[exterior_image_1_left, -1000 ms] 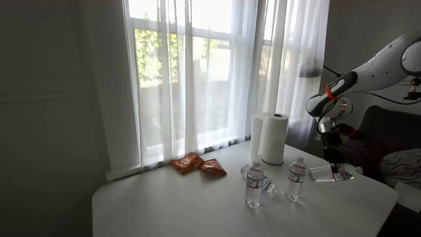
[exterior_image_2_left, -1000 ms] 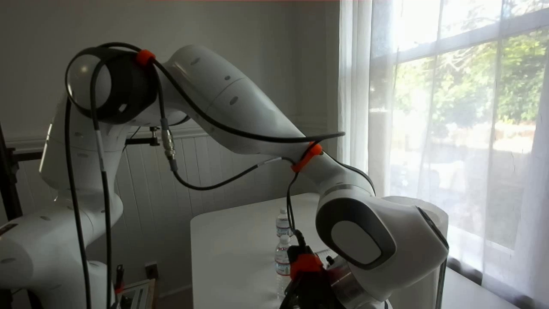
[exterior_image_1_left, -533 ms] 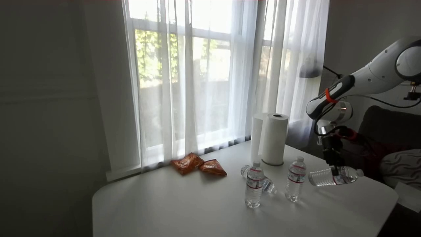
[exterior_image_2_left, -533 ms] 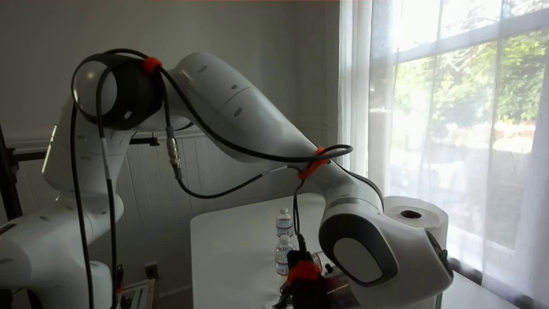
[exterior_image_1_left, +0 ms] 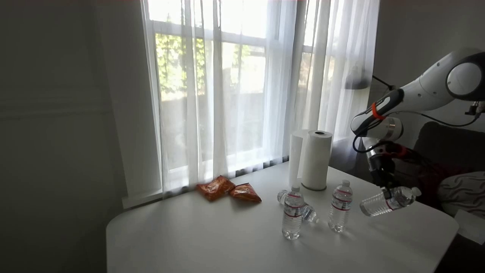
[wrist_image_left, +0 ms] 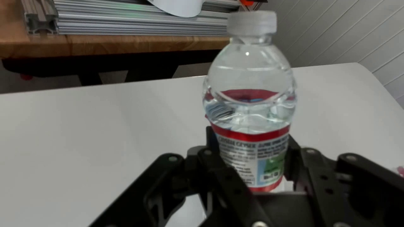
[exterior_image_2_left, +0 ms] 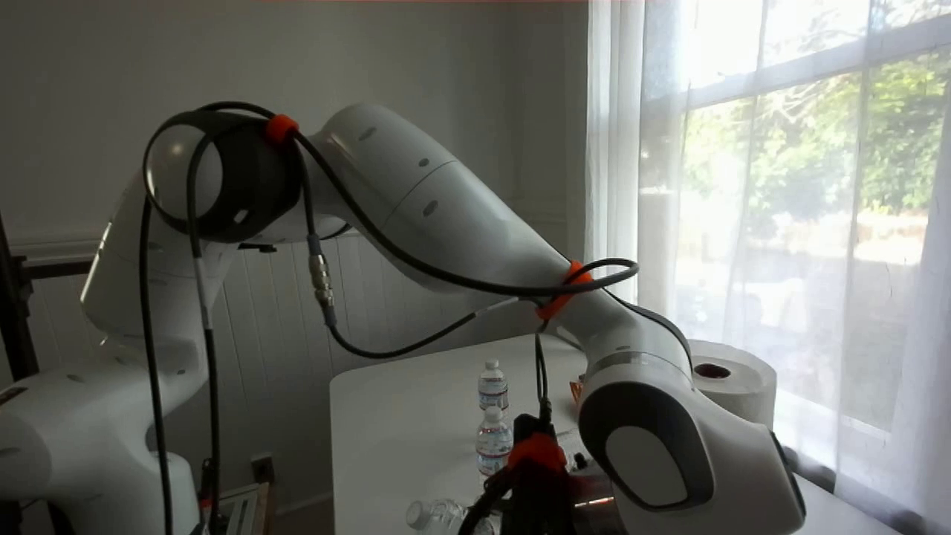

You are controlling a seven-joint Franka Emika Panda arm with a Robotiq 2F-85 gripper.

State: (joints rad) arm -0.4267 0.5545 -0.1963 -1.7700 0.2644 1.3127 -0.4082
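The end effector (exterior_image_1_left: 387,194) grips a tilted bottle (exterior_image_1_left: 396,200).

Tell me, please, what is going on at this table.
A Panda robot arm has a Crystal Geyser water bottle gripped in its end effector, tilted over the white table. Two water bottles stand upright there, and another bottle lies on its side near them. A paper towel roll stands nearby, and two orange snack bags lie by the sheer curtains.
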